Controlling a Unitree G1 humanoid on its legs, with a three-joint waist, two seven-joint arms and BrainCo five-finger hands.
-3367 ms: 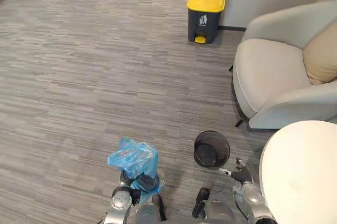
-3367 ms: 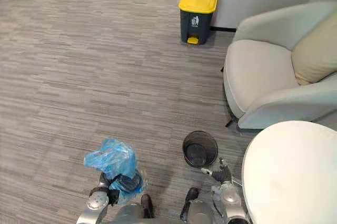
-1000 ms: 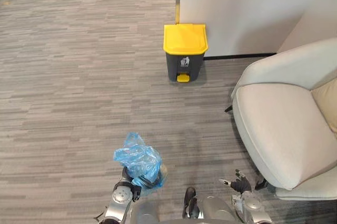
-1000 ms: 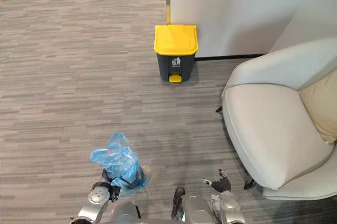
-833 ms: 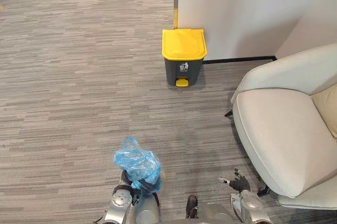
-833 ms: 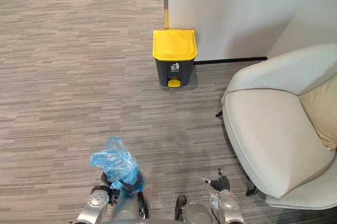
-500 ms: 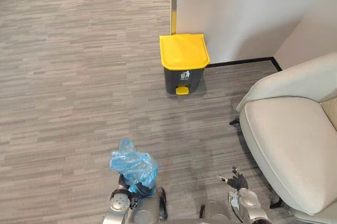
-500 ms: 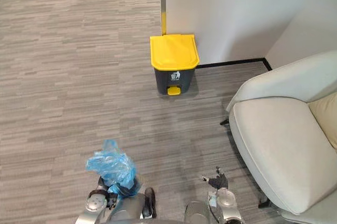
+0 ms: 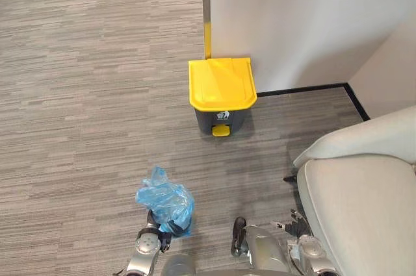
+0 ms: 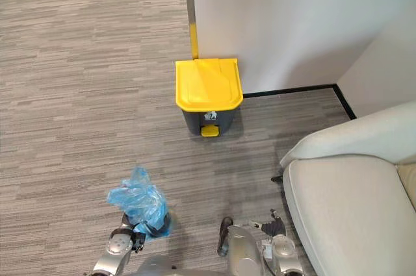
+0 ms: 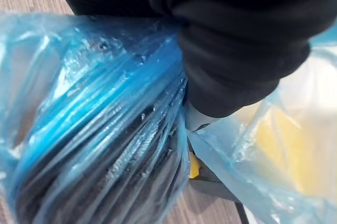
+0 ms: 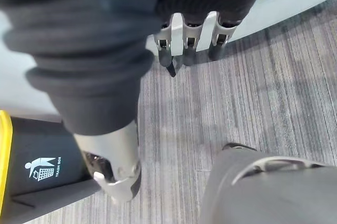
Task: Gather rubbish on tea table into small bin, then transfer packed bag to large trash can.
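Stretching out underfoot, grey carpet (image 9: pixel 78 94) is meeting a white wall (image 9: pixel 292 16) ahead. A pale armchair (image 9: pixel 364 211) is standing at the right. The can (image 9: pixel 221 94), dark with its yellow lid shut, is sitting against the wall. The blue bag (image 9: pixel 166 201) is being held at lower left, well short of the can, the left hand (image 9: pixel 157 230) curling round its neck. The right hand (image 12: pixel 131 34) is hanging empty, fingers relaxed, beside the armchair.

Open carpet (image 9: pixel 97 94) leads to the trash can (image 9: pixel 221 91) — armchair (image 9: pixel 364 204) crowds the right, wall (image 9: pixel 292 16) behind.
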